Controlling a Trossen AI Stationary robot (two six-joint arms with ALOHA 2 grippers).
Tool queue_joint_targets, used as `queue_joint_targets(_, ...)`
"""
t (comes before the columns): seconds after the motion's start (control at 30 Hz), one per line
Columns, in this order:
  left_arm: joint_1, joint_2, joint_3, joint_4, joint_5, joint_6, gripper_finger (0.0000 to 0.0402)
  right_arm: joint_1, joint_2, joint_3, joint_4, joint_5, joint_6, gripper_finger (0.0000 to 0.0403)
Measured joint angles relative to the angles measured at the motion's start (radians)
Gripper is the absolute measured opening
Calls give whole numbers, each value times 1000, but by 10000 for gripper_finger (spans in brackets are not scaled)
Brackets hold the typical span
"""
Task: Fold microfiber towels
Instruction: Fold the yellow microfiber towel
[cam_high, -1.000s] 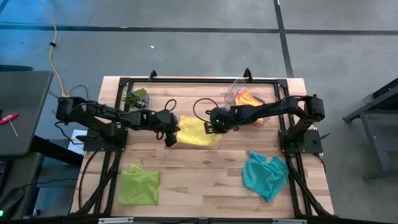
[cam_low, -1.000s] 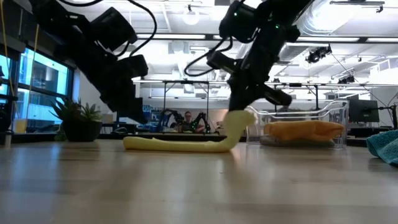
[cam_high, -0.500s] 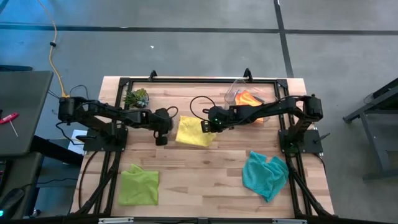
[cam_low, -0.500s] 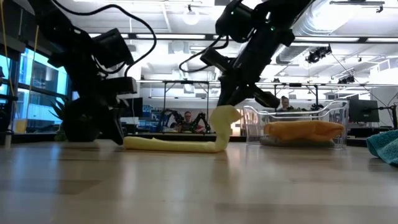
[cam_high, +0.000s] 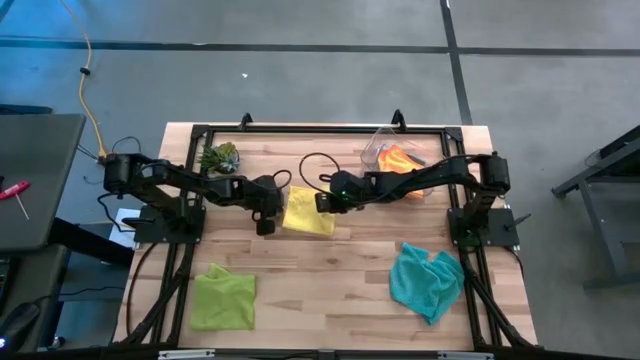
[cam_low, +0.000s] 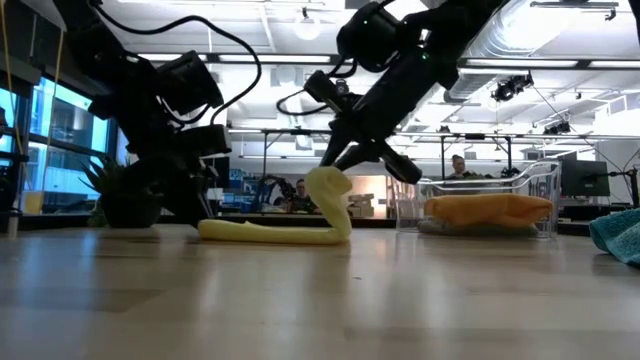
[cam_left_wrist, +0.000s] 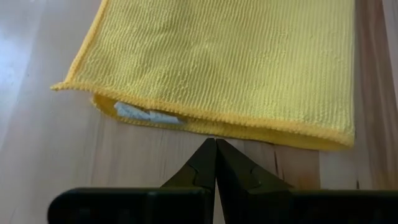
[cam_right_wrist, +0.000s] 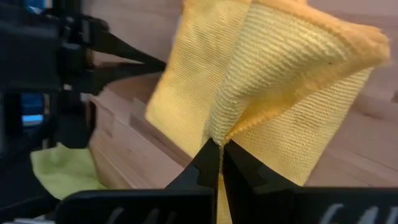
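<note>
The yellow towel (cam_high: 310, 212) lies flat in the middle of the table, doubled, with a pale tag (cam_left_wrist: 146, 114) between its layers. Its right end is raised and curled over toward the left (cam_low: 328, 186). My right gripper (cam_high: 322, 203) is shut on that raised end. My left gripper (cam_high: 266, 228) is shut and low at the towel's left edge. In the left wrist view its tips (cam_left_wrist: 216, 146) stand just short of the towel's hemmed edge (cam_left_wrist: 217, 127); whether they touch the table I cannot tell. My right gripper pinches the yellow towel's right end (cam_right_wrist: 219, 134) between its two fingers, where the cloth gathers into a fold. The fingers slant down from the table's right. The pinched end is lifted and arches over, while the towel's remaining part (cam_low: 265, 232) lies flat on the table.
A lime green towel (cam_high: 222, 297) lies at the near left and a crumpled teal towel (cam_high: 428, 280) at the near right. At the far right a clear bin (cam_high: 385, 150) holds an orange towel (cam_high: 402, 158). A small plant (cam_high: 220, 157) stands at the far left.
My right gripper has gone toward the table's left with the towel's right end, which now curls further over the flat part. The towel's left part has stayed in place. My left gripper has sunk toward the table by the towel's left edge and has rolled.
</note>
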Motion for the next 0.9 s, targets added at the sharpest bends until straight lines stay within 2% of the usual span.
queue_joint_targets(0.33, -2, 5, -3, 44, 2, -3, 0, 4, 23, 0, 30, 15, 13, 0)
queue_joint_targets(0.47, -2, 5, -3, 45, 2, -6, 0, 5, 26, 0, 37, 13, 5, 17)
queue_joint_targets(0.6, -2, 5, -3, 45, 2, -16, 0, 2, 27, 0, 60, -9, -5, 67)
queue_joint_targets(0.9, -2, 5, -3, 46, 2, -18, 0, -21, 22, 0, 228, -87, -32, 225)
